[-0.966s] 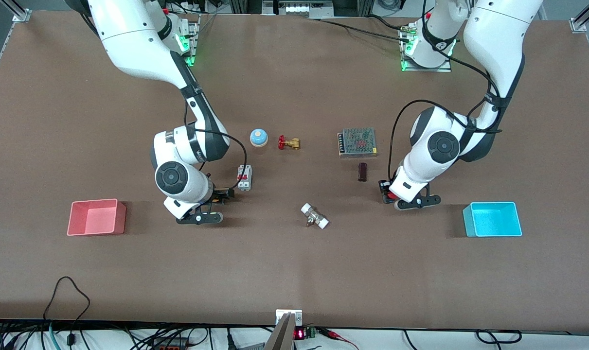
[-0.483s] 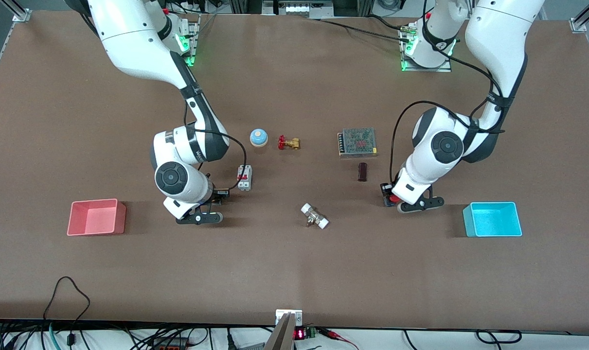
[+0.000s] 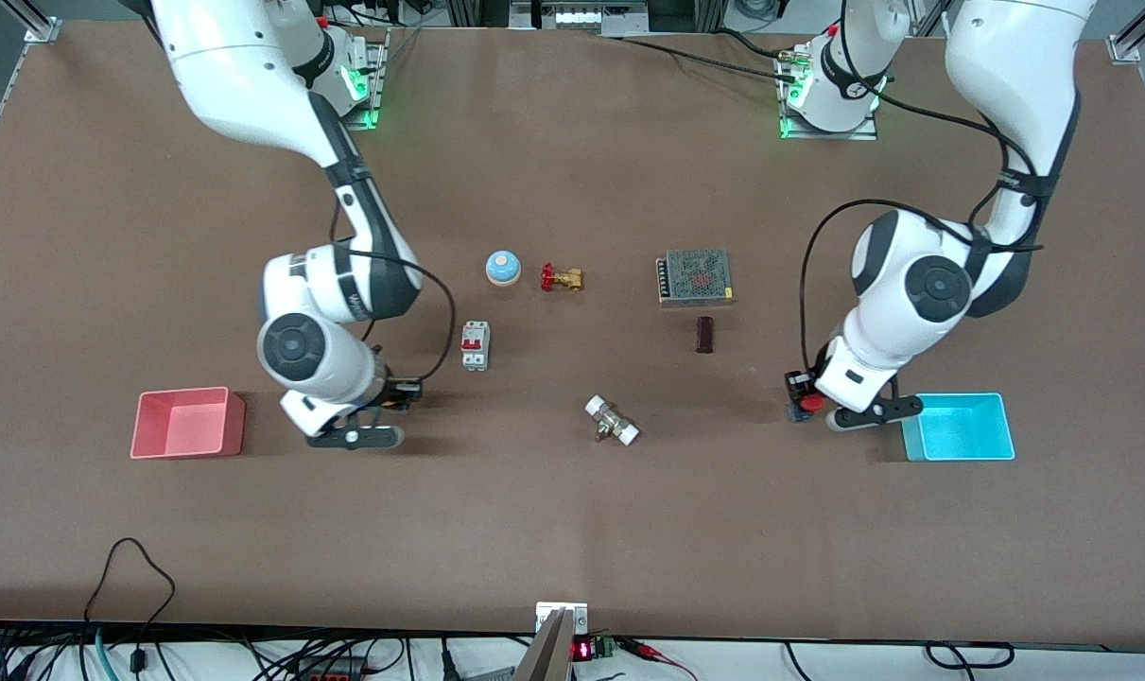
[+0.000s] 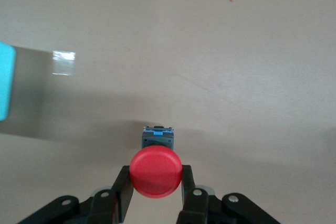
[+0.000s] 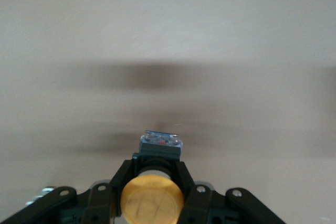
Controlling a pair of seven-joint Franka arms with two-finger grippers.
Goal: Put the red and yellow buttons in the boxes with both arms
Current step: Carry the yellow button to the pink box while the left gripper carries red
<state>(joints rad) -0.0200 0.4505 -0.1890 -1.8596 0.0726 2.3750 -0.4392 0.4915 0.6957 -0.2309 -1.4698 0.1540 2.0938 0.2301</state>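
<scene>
The red button (image 4: 156,171), a round red cap on a dark base, hangs in my left gripper (image 4: 156,174), which is shut on it. In the front view this left gripper (image 3: 801,397) is over the table just beside the cyan box (image 3: 912,433), whose edge (image 4: 5,82) also shows in the left wrist view. My right gripper (image 5: 155,170) is shut on the yellow button (image 5: 152,202). In the front view the right gripper (image 3: 404,391) is over bare table between the pink box (image 3: 236,421) and a white breaker; the arm hides the yellow cap there.
A white circuit breaker (image 3: 475,345), a blue-and-cream bell (image 3: 502,268) and a brass valve with a red handle (image 3: 561,277) lie mid-table. A mesh-topped power supply (image 3: 694,276), a small dark block (image 3: 705,334) and a white-capped fitting (image 3: 612,420) lie toward the left arm's end.
Both arms have swung away from the table's middle with their buttons: the left toward the cyan box, the right toward the pink box.
</scene>
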